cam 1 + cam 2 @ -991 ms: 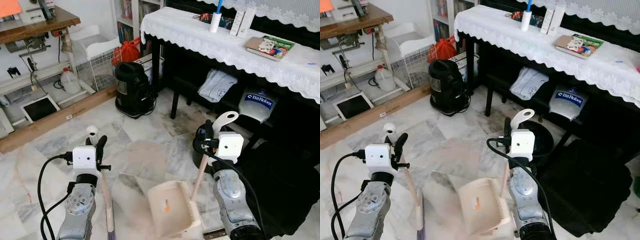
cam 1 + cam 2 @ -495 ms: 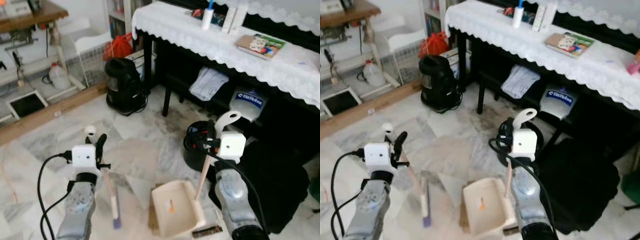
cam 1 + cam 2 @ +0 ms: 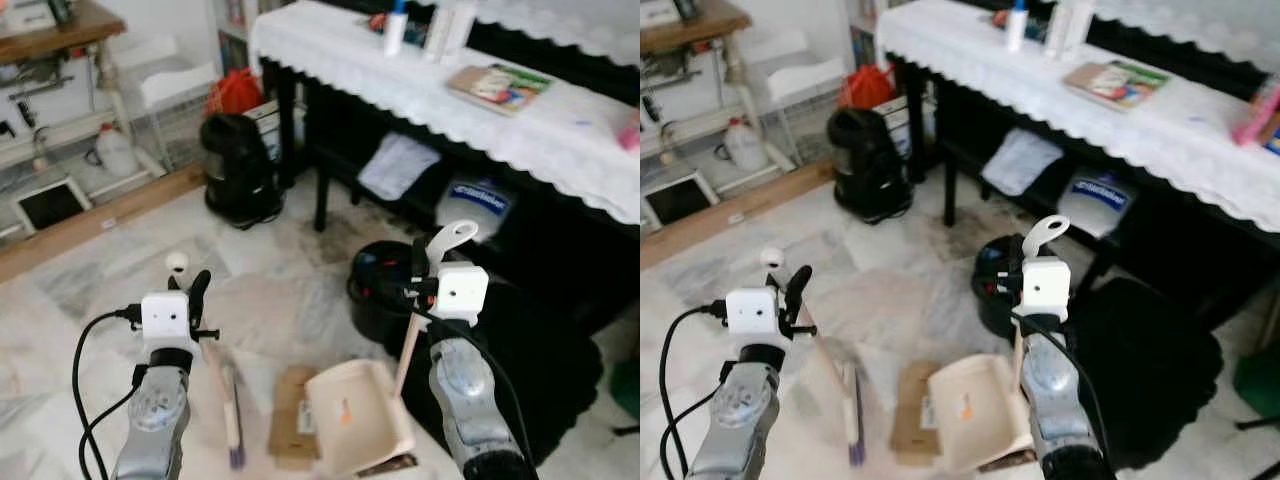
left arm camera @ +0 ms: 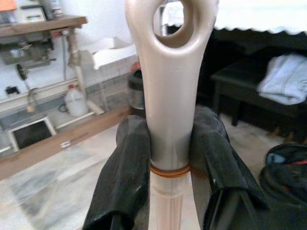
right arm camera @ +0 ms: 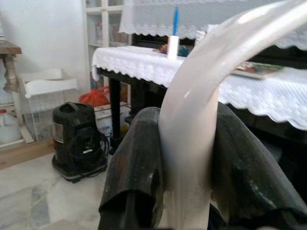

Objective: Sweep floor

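Note:
My left gripper [image 3: 192,298] is shut on the beige broom handle [image 4: 169,103], just below its looped top. The broom stick slants down to purple bristles [image 3: 236,455] on the marble floor. My right gripper [image 3: 418,276] is shut on the cream dustpan handle [image 5: 192,124]. Its stick runs down to the cream dustpan [image 3: 355,420], which is tilted just above the floor in front of me. A flat brown piece of cardboard [image 3: 292,430] lies on the floor between the broom head and the dustpan, partly under the pan.
A black round bin [image 3: 372,290] stands just ahead of the dustpan. A black bag [image 3: 545,340] lies to the right, under a black table with a white lace cloth [image 3: 420,70]. At the left stand a black vacuum canister [image 3: 235,170] and a wooden plank [image 3: 100,225].
The whole view has shifted as I turn to the right. The brown cardboard has come into sight left of the dustpan, and the black bin is further left in view. Both grips are unchanged.

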Tool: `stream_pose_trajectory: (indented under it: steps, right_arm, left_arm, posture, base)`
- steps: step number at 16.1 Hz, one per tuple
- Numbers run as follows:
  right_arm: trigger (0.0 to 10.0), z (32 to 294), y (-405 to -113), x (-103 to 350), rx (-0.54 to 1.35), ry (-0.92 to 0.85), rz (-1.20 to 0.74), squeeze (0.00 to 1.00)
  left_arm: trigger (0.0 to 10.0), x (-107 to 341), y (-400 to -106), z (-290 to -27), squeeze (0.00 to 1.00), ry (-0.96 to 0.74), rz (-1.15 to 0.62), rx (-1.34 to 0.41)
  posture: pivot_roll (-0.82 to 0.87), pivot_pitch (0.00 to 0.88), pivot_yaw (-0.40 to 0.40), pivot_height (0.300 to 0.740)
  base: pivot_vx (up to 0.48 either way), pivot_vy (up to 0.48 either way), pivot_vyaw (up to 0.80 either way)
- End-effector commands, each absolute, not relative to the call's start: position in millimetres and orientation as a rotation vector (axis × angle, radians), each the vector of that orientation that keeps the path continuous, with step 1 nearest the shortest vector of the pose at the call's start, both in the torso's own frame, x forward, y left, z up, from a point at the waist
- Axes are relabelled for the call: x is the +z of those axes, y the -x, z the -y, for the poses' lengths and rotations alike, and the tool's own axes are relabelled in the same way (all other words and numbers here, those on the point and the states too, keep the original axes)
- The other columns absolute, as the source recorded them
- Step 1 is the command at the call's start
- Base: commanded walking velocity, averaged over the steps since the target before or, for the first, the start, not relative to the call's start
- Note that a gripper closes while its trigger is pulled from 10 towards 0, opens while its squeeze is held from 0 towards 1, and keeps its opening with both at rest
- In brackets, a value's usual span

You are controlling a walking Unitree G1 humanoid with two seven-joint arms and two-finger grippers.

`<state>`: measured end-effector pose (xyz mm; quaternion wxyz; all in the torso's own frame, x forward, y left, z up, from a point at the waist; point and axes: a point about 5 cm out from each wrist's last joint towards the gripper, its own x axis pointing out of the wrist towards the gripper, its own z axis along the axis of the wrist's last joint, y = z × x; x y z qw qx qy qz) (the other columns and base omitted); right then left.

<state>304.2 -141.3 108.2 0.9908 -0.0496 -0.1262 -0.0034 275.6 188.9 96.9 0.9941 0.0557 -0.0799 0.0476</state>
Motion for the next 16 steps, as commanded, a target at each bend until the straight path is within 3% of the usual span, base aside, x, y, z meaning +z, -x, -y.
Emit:
stream_pose_trajectory:
  steps: [1, 8, 16]
  right_arm:
    - [10.0, 142, -303, 115, -0.016, 0.086, 0.289, 0.0]
    - [10.0, 150, -294, 111, -0.048, 0.104, 0.277, 0.0]
    - [10.0, 161, -283, 104, -0.079, 0.232, 0.26, 0.0]
  left_arm:
    - [10.0, 103, -276, -189, 0.03, -0.126, 0.196, 0.091]
    - [10.0, 100, -293, -175, 0.03, -0.107, 0.158, -0.062]
    - [10.0, 99, -298, -174, 0.05, -0.067, 0.182, -0.045]
  posture:
    - [-0.01, 0.099, -0.046, 0.74]
    - [-0.03, 0.119, -0.042, 0.74]
    - [-0.06, 0.158, -0.056, 0.74]
  base:
    - [0.0, 0.0, 0.0]
    - [0.0, 0.0, 0.0]
    - [0.0, 0.0, 0.0]
